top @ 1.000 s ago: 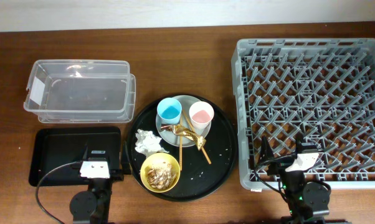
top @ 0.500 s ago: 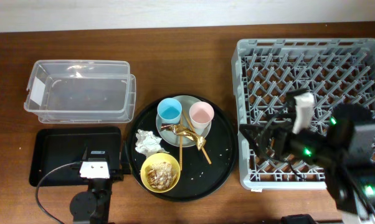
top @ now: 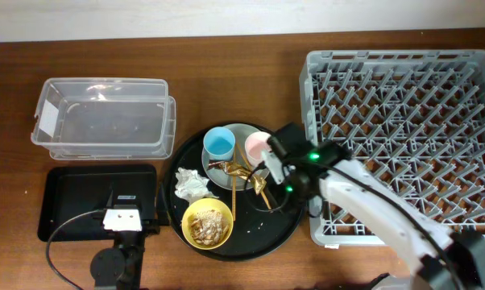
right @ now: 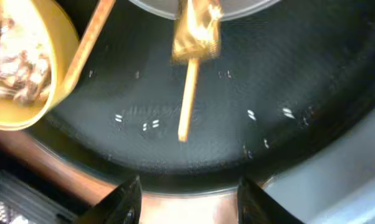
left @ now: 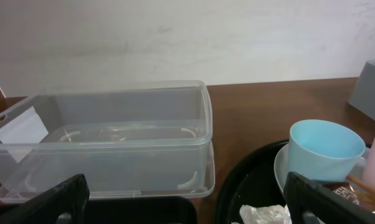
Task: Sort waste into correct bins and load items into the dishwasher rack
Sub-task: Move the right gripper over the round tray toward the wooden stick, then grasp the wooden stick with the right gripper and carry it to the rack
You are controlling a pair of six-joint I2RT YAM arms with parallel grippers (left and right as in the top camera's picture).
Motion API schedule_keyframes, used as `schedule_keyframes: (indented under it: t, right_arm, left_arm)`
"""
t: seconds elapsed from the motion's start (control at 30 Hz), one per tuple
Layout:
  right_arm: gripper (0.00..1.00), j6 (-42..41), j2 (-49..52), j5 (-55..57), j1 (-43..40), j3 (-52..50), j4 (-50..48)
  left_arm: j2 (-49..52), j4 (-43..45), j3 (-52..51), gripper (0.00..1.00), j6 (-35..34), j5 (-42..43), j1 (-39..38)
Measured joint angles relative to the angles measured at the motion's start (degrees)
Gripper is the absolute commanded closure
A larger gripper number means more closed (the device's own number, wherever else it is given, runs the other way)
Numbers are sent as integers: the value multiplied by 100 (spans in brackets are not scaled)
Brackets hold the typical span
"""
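Plastic dominates the scene: a big square grey dishwasher rack point(top: 404, 80), bristling with upright pegs, fills the right of the overhead view. A clear rectangular tub point(top: 101, 121) with a white label sits at upper left on the dark wooden tabletop point(top: 226, 64), and a flat black tray point(top: 73, 201) with a matte surface lies just below it. At centre a round black tray point(top: 254, 234), flecked with white crumbs, carries a round grey plate point(top: 236, 130). A light-blue cup point(top: 219, 145) and a pink cup point(top: 255, 145) stand upright on the plate. A shiny foil wrapper point(top: 241, 171) and thin gold utensils point(top: 234, 205) lie across the plate's lower edge. Crumpled white tissue point(top: 190, 184) lies to its left, and a yellow bowl point(top: 208, 223) of beige scraps sits at the bottom. The right arm point(top: 371, 209) angles from lower right up toward the pink cup. The right fingers point(right: 128, 199) stand apart with nothing between them, above the round tray's rim near a utensil's handle end. The left fingers point(left: 50, 202) are spread wide and empty, low over the flat tray, facing the tub.
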State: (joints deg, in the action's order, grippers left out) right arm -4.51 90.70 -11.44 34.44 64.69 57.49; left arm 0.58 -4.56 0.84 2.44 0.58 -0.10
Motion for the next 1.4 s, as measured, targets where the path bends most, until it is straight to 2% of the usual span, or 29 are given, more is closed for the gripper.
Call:
schedule_keyframes:
  t: [0.07, 0.4, 0.43, 0.47, 0.53, 0.7, 0.83, 0.93, 1.23, 1.3, 1.4]
  right_arm:
    - [52, 0, 514, 15, 133, -2, -345]
    - [56, -149, 603, 28, 146, -319, -1340]
    - [59, -153, 605, 28, 146, -479, -1482]
    - [67, -142, 612, 33, 146, -647, -1670]
    - [69, -166, 612, 52, 146, -717, -1718]
    - [95, -155, 612, 70, 151, -826, -1906]
    - [96, -175, 612, 90, 153, -857, -1897]
    - [96, -175, 627, 90, 157, -619, -1451]
    - [96, -306, 675, 98, 94, 1576, 131]
    - [96, -306, 673, 243, -122, 2208, 601]
    - [96, -308, 664, 463, -1019, 2726, 1110]
  left_arm:
    - [0, 2, 0, 1, 0, 0, 0]
    - [0, 0, 0, 1, 0, 0, 0]
    - [0, 0, 0, 1, 0, 0, 0]
    - [0, 0, 0, 1, 0, 0, 0]
    - [0, 0, 0, 1, 0, 0, 0]
    - [0, 2, 0, 1, 0, 0, 0]
    - [0, 0, 0, 1, 0, 0, 0]
    - [0, 2, 0, 1, 0, 0, 0]
    - [0, 2, 0, 1, 0, 0, 0]
    - [0, 4, 0, 1, 0, 0, 0]
    - [0, 0, 0, 1, 0, 0, 0]
